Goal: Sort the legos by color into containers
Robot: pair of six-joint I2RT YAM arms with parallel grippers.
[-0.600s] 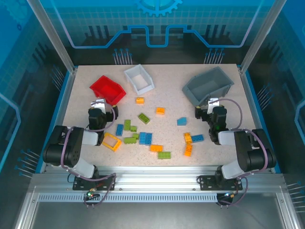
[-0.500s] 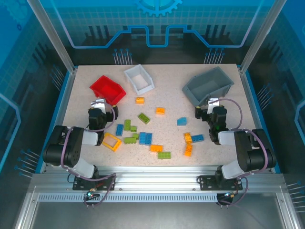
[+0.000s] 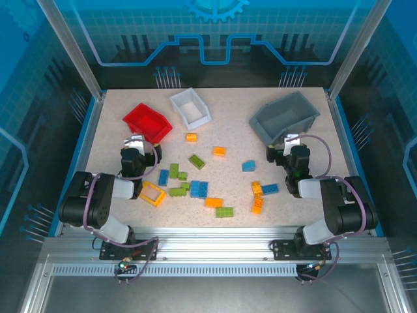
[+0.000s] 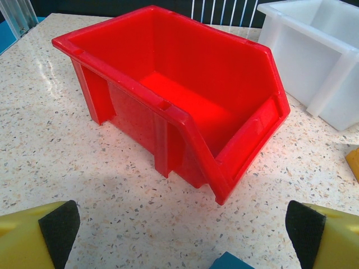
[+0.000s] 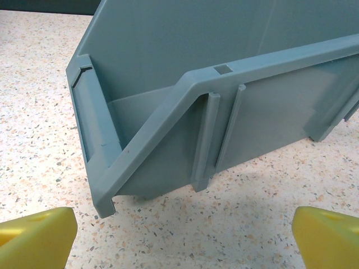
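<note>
At nine and three o'clock, the left gripper (image 4: 182,232) and the right gripper (image 5: 182,235) stand wide apart, empty. Nothing has moved, so the legos (image 3: 199,189) remain unsorted.

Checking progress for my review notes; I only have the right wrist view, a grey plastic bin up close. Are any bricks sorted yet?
Observer: No. From above, the orange, green and blue studded plastic bricks lie scattered on the speckled table.
Operator: The other bins?
Observer: The red plastic bin is bare inside, by the left wrist view.
Operator: And the left hand?
Observer: Open, facing that red bin.
</note>
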